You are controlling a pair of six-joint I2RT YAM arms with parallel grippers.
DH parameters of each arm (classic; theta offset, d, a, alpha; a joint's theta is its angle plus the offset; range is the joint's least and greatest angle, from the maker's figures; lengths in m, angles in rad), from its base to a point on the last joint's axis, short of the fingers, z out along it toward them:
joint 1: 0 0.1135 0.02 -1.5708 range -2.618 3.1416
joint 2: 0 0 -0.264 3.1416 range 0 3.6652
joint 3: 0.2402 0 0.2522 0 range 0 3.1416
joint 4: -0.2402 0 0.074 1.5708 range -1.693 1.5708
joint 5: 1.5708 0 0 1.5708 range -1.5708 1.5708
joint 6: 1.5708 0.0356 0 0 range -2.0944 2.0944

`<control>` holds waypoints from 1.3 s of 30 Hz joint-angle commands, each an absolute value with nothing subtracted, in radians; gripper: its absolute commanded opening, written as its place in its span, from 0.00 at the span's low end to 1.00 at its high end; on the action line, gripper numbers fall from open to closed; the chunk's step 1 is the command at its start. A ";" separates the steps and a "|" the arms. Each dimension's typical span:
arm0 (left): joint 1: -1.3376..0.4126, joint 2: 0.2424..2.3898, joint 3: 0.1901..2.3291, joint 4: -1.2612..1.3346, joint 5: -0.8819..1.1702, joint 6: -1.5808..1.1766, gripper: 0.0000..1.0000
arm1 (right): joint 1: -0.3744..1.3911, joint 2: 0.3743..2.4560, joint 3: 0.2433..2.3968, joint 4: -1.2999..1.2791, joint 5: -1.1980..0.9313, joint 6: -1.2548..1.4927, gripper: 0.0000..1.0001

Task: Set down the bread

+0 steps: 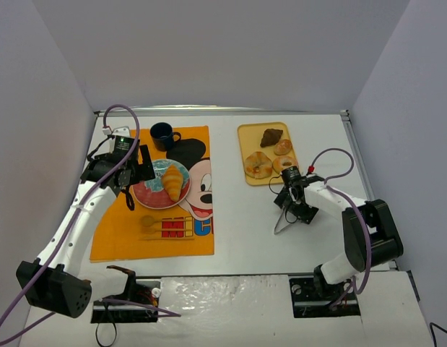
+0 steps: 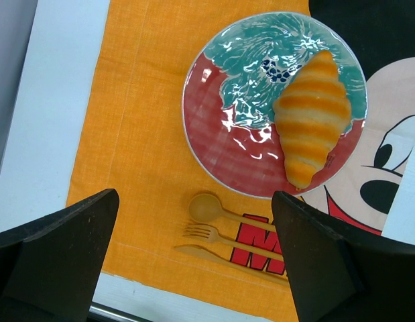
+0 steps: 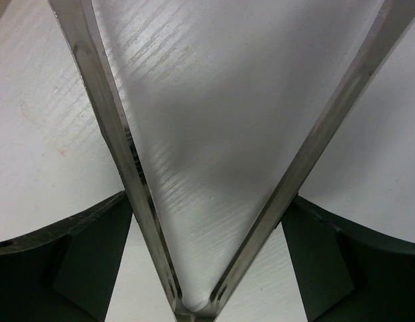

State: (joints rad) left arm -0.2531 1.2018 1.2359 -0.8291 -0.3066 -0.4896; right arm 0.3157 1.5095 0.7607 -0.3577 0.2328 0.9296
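Observation:
The bread, a golden-brown croissant [image 1: 173, 181], lies on the right side of a red and teal plate [image 1: 147, 194] on an orange Mickey Mouse placemat [image 1: 122, 231]. In the left wrist view the croissant [image 2: 313, 117] rests on the plate [image 2: 220, 141] with nothing touching it. My left gripper [image 1: 140, 181] hovers just left of the plate; it is open and empty [image 2: 194, 201]. My right gripper [image 1: 299, 204] is over bare table below the yellow tray, shut on metal tongs [image 3: 137, 174] whose arms spread in a V [image 1: 282, 223].
A yellow tray [image 1: 245, 134] at the back holds ring doughnuts [image 1: 258, 165] and a dark chocolate pastry [image 1: 271, 136]. A dark blue cup [image 1: 163, 134] stands at the placemat's far edge. A tan spoon, fork and knife [image 2: 214, 235] lie below the plate.

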 commanded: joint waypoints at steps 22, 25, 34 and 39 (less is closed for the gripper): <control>-0.247 1.198 1.322 -0.811 -0.303 -0.489 0.97 | 0.514 1.276 1.152 -0.615 0.429 0.854 1.00; -0.247 1.197 1.318 -0.814 -0.304 -0.488 0.97 | 0.570 1.312 1.218 -0.612 0.457 0.792 1.00; -0.249 1.194 1.295 -0.829 -0.293 -0.489 0.97 | 0.682 1.407 1.358 -0.541 0.445 0.661 1.00; -0.249 1.177 1.292 -0.837 -0.297 -0.485 0.97 | 0.692 1.430 1.407 -0.523 0.416 0.620 1.00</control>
